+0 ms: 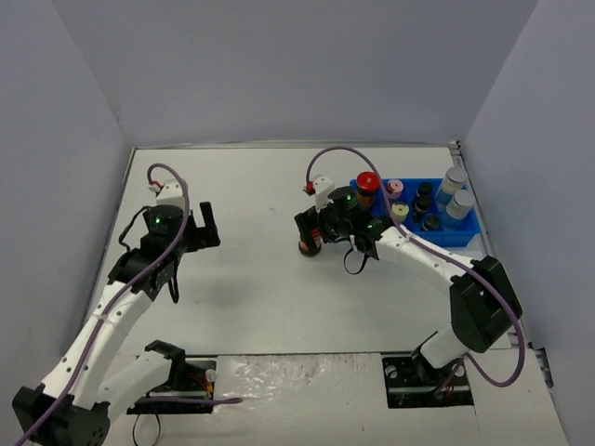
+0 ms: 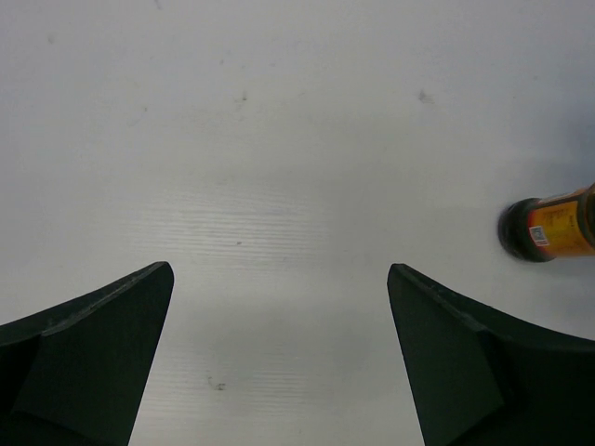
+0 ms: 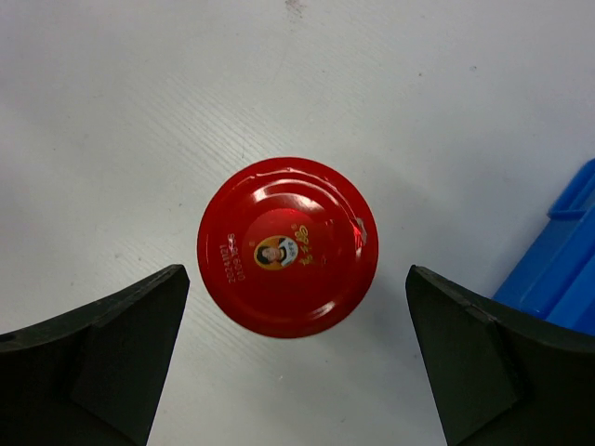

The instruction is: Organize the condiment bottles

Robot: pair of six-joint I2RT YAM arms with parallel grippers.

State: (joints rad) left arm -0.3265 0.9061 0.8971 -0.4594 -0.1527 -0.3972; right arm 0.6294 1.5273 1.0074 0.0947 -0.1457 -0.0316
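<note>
Right hand (image 3: 296,271) spread wide, empty, over the red-lidded dark sauce jar (image 3: 279,218) (likely heavy, slick glass): clasp beneath lid.

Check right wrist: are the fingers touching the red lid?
No, both fingers stand clear of the red lid, with white table showing in each gap.

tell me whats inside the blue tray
In the blue tray: a red-lidded jar, a pink-capped jar, a cream jar, three black-capped jars, two silver-lidded jars. The right arm covers the tray's near left corner, so anything there is hidden.
</note>
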